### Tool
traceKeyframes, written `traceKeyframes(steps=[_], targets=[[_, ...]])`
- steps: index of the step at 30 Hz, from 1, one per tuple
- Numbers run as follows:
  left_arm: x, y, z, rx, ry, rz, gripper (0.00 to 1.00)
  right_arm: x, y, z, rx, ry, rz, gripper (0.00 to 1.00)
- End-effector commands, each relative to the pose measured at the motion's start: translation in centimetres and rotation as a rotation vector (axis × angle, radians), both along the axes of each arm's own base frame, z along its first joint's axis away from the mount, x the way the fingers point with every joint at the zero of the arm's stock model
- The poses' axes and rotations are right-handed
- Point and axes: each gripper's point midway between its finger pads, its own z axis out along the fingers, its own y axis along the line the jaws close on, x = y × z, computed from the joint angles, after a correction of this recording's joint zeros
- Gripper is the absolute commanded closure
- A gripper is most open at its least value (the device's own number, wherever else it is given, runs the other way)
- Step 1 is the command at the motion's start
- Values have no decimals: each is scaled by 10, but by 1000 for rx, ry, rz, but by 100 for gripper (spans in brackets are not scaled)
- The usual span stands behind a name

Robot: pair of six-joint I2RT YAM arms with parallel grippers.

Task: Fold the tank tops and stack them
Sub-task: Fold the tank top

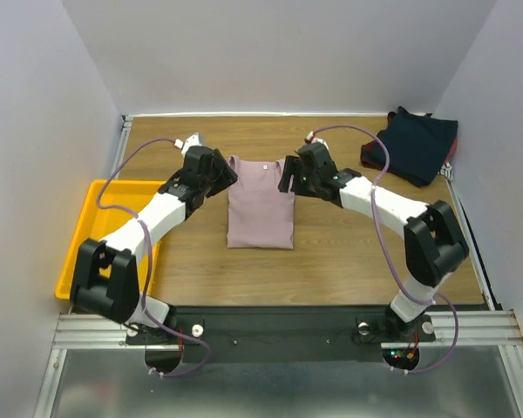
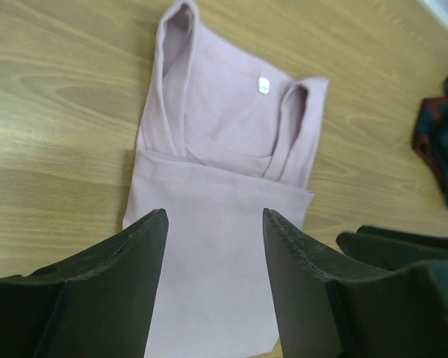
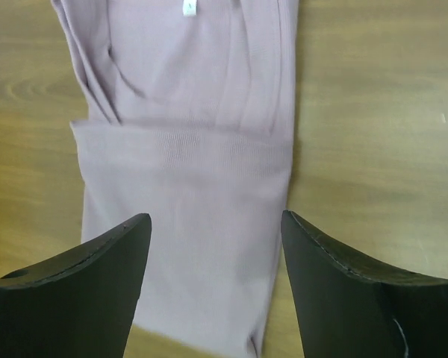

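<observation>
A yellow tray (image 1: 89,228) sits at the wood tabletop's (image 1: 357,261) left edge. The pink top (image 1: 260,213) lies folded mid-tabletop, long axis near-to-far, neck toward the far edge. The left gripper (image 2: 215,224) and right gripper (image 3: 216,227) hang over it, both spread wide and empty. Navy tops (image 1: 414,144) are heaped in the far right corner. Pale walls stand on 3 sides.

The pink tank top (image 1: 261,209) is soft matt knit cloth, finely ribbed, with a small white label (image 2: 263,85) sewn in. The navy tank tops (image 1: 414,144) look like the same dull knit. The worktop (image 1: 357,261) shows smooth wood grain with a faint sheen. The tray (image 1: 80,233) is smooth yellow plastic. The left hand (image 2: 215,216) has matt black fingers (image 2: 127,276), slightly grainy
</observation>
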Motion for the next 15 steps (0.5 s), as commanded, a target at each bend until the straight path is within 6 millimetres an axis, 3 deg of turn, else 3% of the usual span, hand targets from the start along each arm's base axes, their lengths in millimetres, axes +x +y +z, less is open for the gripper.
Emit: traceKeyframes(steps=[1, 2, 3, 5, 6, 8, 15], targets=[[-40, 9, -11, -33, 44, 24, 37, -40, 1, 4, 20, -6, 28, 26], [-60, 8, -34, -23, 94, 15, 37, -49, 2, 0, 25, 10, 33, 27], [-69, 8, -42, -31, 110, 14, 39, -57, 2, 3, 47, 13, 26, 28], [-92, -1, -52, -71, 141, -16, 41, -83, 1, -17, 29, 60, 41, 30], [-108, 0, -71, -63, 187, -19, 42, -91, 1, -19, 47, 74, 32, 32], [-128, -1, -87, -74, 224, -23, 43, -111, -1, -35, 34, 110, 38, 33], [-151, -13, -99, -105, 234, -66, 42, -140, 0, -60, 37, 157, 31, 34]])
